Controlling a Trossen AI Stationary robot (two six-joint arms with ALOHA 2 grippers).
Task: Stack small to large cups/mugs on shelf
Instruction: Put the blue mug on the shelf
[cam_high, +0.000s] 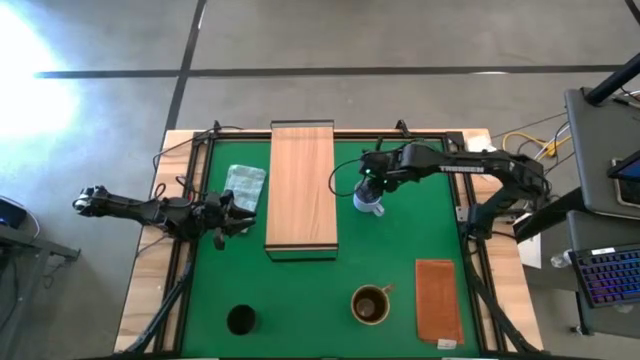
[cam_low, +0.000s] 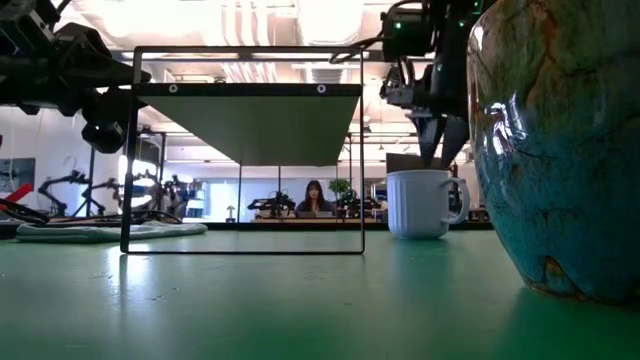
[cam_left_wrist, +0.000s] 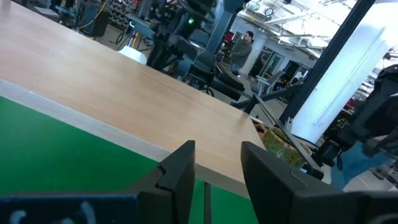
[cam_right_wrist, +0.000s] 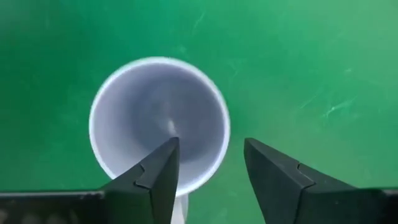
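Pale mug (cam_right_wrist: 158, 118) straddled at rim by R gripper (cam_right_wrist: 208, 168), jaws spread; closing probably needed next; L jaws spread.

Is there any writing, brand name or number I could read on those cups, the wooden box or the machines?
Only the name TROSSEN on the right arm can be read.
The white mug, the brown mug, the black cup and the wooden shelf are plain.
Nothing else legible shows on the right hand or the left hand.
The room behind is too blurred for any signs.
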